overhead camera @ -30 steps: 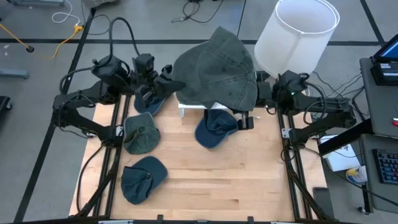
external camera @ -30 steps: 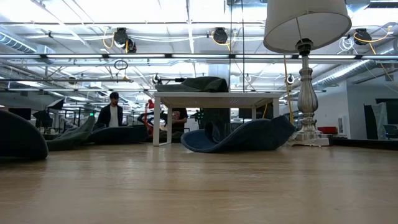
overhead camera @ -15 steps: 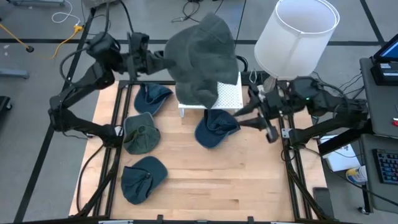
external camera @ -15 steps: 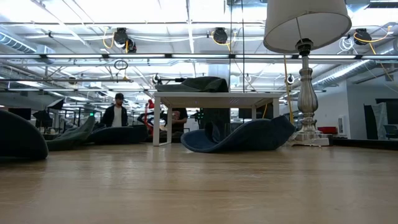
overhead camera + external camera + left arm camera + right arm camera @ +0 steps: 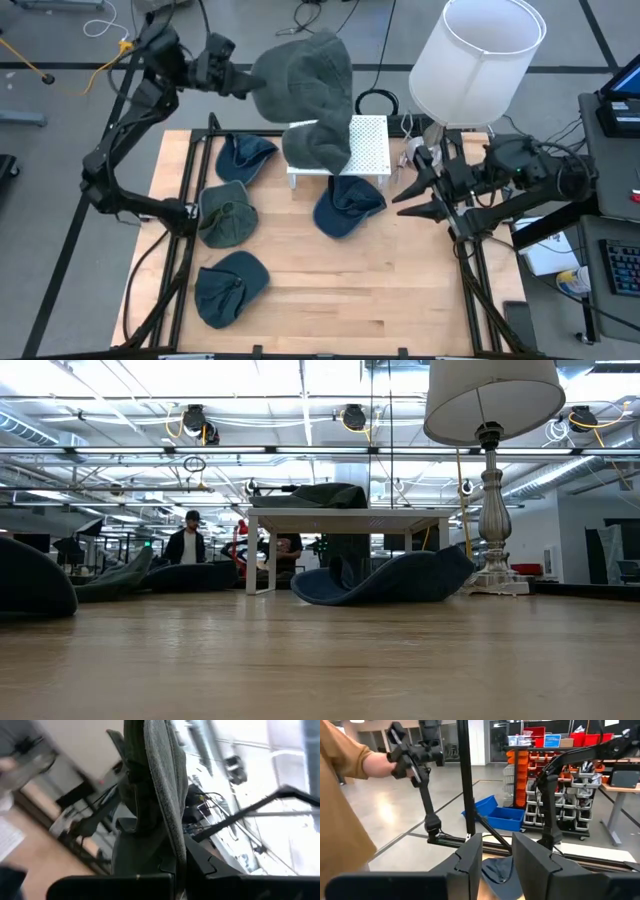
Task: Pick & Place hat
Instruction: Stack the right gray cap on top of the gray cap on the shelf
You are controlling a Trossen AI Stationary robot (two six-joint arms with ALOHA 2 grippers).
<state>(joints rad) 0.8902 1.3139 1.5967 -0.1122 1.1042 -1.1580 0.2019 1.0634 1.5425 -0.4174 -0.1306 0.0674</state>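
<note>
Left jaws: clamped tight on one edge of the hat (image 5: 305, 85), raised high off the table (image 5: 380, 290) at its far left corner. The hat is grey-green brushed cloth, soft and limp. It hangs in folds from the pinch, with its long axis running from my jaws down toward the white stand (image 5: 365, 150). From above, its loose end overlaps the stand's left part; I cannot tell whether it touches.

The stand is small, with a perforated top and thin legs. If it is the drop point, it lies below and to the right of my left jaws, and the left arm is the one to carry the hat there.

Right jaws: parted and empty, raised high over the table's right edge, just beside the stand and pointing at it.

Beyond: a blue cap (image 5: 345, 208) lies half under the stand. Three more caps lie on the wood to the left: one blue (image 5: 245, 155), one olive (image 5: 225, 215), one blue (image 5: 230, 285). All are soft and slumped. The lamp (image 5: 478, 55), with a smooth white drum shade, stands at the far right.
</note>
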